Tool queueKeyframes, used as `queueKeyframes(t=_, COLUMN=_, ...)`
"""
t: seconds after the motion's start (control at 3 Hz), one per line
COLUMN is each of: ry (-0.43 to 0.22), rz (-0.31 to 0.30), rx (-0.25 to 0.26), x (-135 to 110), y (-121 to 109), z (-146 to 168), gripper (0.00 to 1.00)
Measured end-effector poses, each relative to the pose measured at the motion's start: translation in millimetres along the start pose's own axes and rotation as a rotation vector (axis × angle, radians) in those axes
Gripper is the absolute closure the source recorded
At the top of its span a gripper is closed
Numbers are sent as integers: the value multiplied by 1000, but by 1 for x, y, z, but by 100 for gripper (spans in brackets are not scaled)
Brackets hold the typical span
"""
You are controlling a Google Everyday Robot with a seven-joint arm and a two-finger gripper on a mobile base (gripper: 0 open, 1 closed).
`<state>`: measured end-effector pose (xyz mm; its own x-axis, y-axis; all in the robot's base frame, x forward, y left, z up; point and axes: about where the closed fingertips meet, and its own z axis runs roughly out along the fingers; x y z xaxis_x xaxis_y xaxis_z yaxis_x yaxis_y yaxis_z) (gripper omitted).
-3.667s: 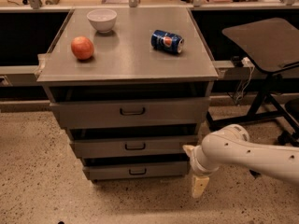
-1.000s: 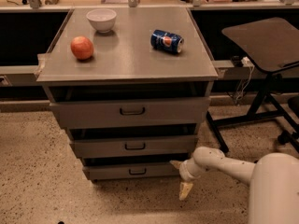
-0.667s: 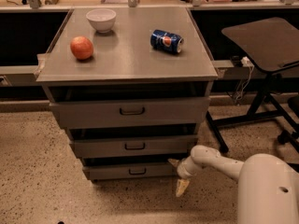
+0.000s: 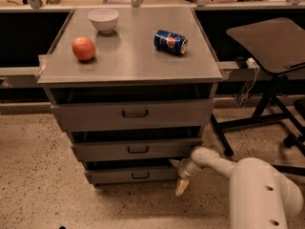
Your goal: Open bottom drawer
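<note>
The bottom drawer (image 4: 128,175) is the narrowest, lowest grey front of the cabinet, with a small dark loop handle (image 4: 140,175) at its centre. It looks closed or nearly so. My gripper (image 4: 178,175) is at the drawer's right end, low near the floor, to the right of the handle. One cream finger (image 4: 181,187) hangs down toward the floor and another points at the drawer's right corner. My white arm (image 4: 248,185) reaches in from the lower right.
Above are the mid drawer (image 4: 137,149) and the top drawer (image 4: 133,113). On the cabinet top sit an apple (image 4: 84,48), a white bowl (image 4: 103,19) and a blue soda can (image 4: 170,41). A stand with dark legs (image 4: 267,94) is to the right. Speckled floor lies in front.
My arm has swung left and closer to the cabinet, bringing the gripper from the open floor on the right to the bottom drawer's right end. The drawers have not moved.
</note>
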<state>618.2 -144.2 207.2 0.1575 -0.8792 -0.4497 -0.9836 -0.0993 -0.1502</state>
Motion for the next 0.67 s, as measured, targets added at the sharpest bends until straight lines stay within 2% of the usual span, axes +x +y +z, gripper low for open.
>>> queueKeyframes(t=0.33, ry=12, rz=31, rx=8, x=10, y=-9, z=18, gripper=22)
queueKeyframes(t=0.67, ry=20, rz=40, rx=10, x=12, y=-9, z=25, gripper=24)
